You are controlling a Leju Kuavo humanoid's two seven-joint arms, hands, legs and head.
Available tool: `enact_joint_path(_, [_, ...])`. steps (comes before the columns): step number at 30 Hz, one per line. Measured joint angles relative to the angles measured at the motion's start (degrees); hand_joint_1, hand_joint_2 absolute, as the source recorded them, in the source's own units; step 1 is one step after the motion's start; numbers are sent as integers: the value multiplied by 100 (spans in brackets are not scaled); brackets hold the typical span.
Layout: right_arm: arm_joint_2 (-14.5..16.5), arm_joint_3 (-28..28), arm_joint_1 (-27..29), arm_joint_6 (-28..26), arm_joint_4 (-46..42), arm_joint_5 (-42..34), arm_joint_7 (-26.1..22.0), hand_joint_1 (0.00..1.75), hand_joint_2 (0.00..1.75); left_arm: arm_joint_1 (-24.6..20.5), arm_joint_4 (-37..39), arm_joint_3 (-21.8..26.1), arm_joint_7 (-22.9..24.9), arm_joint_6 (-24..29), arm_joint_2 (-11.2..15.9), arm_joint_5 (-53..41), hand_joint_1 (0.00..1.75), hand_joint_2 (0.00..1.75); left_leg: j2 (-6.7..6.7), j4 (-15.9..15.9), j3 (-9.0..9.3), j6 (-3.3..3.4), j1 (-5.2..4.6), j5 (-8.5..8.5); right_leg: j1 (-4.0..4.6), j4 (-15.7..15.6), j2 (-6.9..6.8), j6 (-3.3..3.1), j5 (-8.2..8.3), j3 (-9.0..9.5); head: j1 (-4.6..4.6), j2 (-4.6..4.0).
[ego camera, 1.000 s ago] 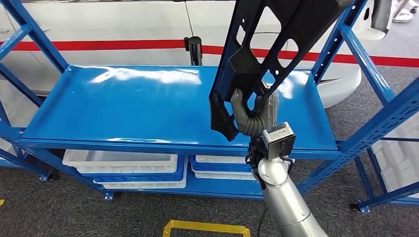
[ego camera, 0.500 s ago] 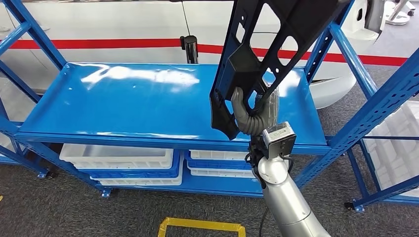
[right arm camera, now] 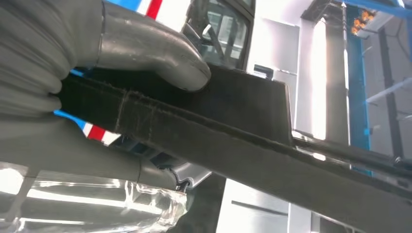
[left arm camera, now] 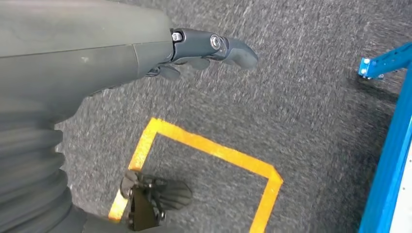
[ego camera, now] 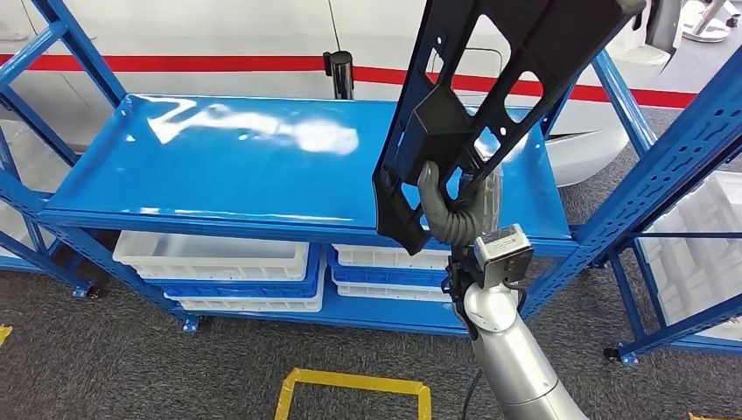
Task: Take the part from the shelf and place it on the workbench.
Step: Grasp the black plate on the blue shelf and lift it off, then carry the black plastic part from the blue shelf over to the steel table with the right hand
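The right hand (ego camera: 455, 206) grips the long black perforated plastic part (ego camera: 490, 83) near its lower end, raised above the glossy blue metal shelf (ego camera: 219, 166). Top-heavy, it could pivot and slip.

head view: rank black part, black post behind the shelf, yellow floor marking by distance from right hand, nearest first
1. black part: gripped by the right hand, rising above it.
2. yellow floor marking: on the carpet, below and to the hand's left.
3. black post: beyond the blue shelf, past its back edge.

2 and 3 look fairly close in the image.
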Motion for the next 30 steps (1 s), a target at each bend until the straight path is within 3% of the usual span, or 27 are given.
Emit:
enact_joint_path(2, [10, 7, -10, 2, -8, 1, -4, 175, 175, 15, 2, 24, -17, -190, -1, 27, 0, 175, -10, 76, -55, -41, 32, -18, -40, -12, 10, -137, 2, -55, -25, 0])
enact_joint_path(3, [19, 10, -16, 4, -10, 4, -5, 175, 175, 23, 5, 35, -8, -321, 1, 45, 0, 175, -13, 161, -100, -67, 53, -109, -41, -11, 9, -201, 32, -79, -34, 0])
enact_joint_path(5, [39, 15, -24, 9, -11, 11, -3, 175, 175, 31, 14, 54, 68, -584, 8, 73, 0, 175, -20, 657, -295, -127, 87, -517, -38, -15, 8, -300, 96, -134, -43, 0])
enact_joint_path(7, [53, 16, -18, 16, -10, 19, 11, 175, 175, 35, 25, 60, 187, -767, 12, 77, 0, 175, -20, 1403, -549, -171, 98, -961, -10, -11, 6, -342, 148, -207, -51, 0])
enact_joint_path(8, [55, 16, -13, 20, -10, 24, 20, 175, 175, 39, 28, 61, 235, -812, 14, 77, 0, 175, -20, 1634, -600, -173, 100, -1054, 6, -9, 7, -348, 175, -242, -50, 0])
enact_joint_path(9, [56, 16, -10, 26, -10, 31, 28, 175, 175, 42, 32, 62, 272, -839, 14, 78, 0, 175, -20, 1649, -539, -159, 100, -1031, 20, -8, 10, -346, 199, -272, -51, 0])
enact_joint_path(10, [58, 16, -9, 32, -11, 37, 35, 175, 175, 43, 34, 66, 294, -852, 14, 79, 0, 175, -24, 1436, -362, -128, 96, -914, 34, -8, 15, -341, 220, -292, -51, 0])
enact_joint_path(12, [68, 15, -11, 43, -13, 46, 42, 175, 175, 41, 34, 75, 312, -861, 27, 81, 0, 175, -56, 652, 172, -18, 74, -661, 52, -9, 23, -316, 255, -310, -49, 1])
enact_joint_path(14, [79, 15, -13, 52, -17, 59, 48, 175, 175, 42, 35, 86, 313, -872, 48, 84, 0, 175, -78, 157, 475, 72, 21, -564, 40, -24, 18, -256, 298, -316, -47, 1])
enact_joint_path(16, [91, 15, -13, 64, -22, 99, 50, 175, 175, 46, 37, 97, 306, -884, 68, 92, 0, 175, -69, 61, 491, 125, -39, -520, 21, -69, 9, -174, 359, -316, -52, 0])
enact_joint_path(18, [95, 15, -17, 72, -32, 169, 33, 175, 175, 45, 37, 103, 285, -903, 78, 98, 0, 175, -36, -137, 537, 188, -28, -381, 50, -50, 5, -133, 343, -367, -48, 0])
enact_joint_path(20, [90, 22, -30, 78, -39, 227, 12, 175, 175, 39, 37, 104, 264, -924, 73, 99, 0, 175, 3, -316, 547, 234, -3, -220, 81, 345, 1, -178, 99, -571, -34, 0])
enact_joint_path(22, [76, 30, -19, 81, -40, 249, 7, 175, 175, 38, 38, 104, 257, -936, 65, 99, 0, 175, 12, -326, 458, 233, -21, -147, 74, 1061, 0, -219, -252, -867, -25, 0])
enact_joint_path(23, [67, 32, -3, 81, -39, 253, 7, 175, 175, 40, 38, 104, 255, -939, 60, 99, 0, 175, 13, -312, 407, 216, -25, -126, 71, 1315, -1, -205, -355, -955, -22, 0])
enact_joint_path(24, [58, 33, 10, 81, -39, 255, 7, 175, 175, 42, 39, 104, 254, -941, 56, 99, 0, 175, 13, -292, 358, 197, -27, -105, 68, 1367, -2, -168, -374, -938, -22, 0])
enact_joint_path(25, [52, 33, 16, 81, -39, 255, 7, 175, 175, 42, 40, 104, 254, -941, 51, 99, 0, 175, 12, -263, 310, 180, -26, -88, 65, 1174, -5, -117, -306, -793, -22, 1])
enact_joint_path(27, [48, 33, 14, 81, -39, 256, 7, 175, 175, 41, 40, 104, 254, -942, 44, 99, 0, 175, 10, -172, 218, 146, -27, -74, 58, 370, -28, -52, -86, -294, -26, 1])
enact_joint_path(29, [49, 34, 9, 81, -40, 257, 5, 175, 175, 40, 40, 107, 249, -940, 41, 99, 0, 175, 11, -69, 132, 94, -46, -72, 68, -125, -40, -97, 45, -27, -30, 1])
enact_joint_path(30, [49, 36, 7, 84, -41, 256, 4, 175, 175, 41, 40, 108, 248, -940, 42, 99, 0, 175, 13, -43, 104, 59, -53, -64, 82, -146, -37, -147, 58, -36, -34, 1])
